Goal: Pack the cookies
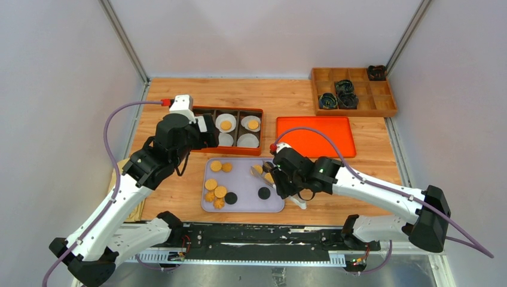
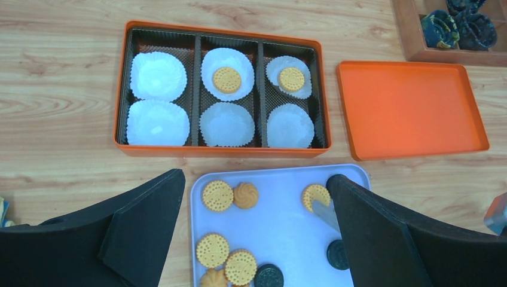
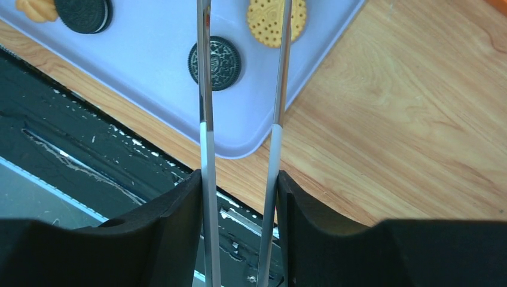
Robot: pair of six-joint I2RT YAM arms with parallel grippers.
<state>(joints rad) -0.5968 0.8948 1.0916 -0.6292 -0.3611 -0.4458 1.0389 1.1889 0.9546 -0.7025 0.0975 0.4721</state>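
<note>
While the orange box holds just two cookies in its paper cups, most cookies lie on the purple tray. The thin tongs could slip and flick a golden cookie off the tray's edge. The right arm bends low over the tray, and the right gripper pinches the tongs. The left gripper hangs higher up, fingers spread wide

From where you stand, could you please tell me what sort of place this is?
Most likely a robotics lab test cell: plain white walls on metal framing enclose a wooden table, two arms are bolted at its near edge, and staged props sit on it, like the tray of cookies.
</note>
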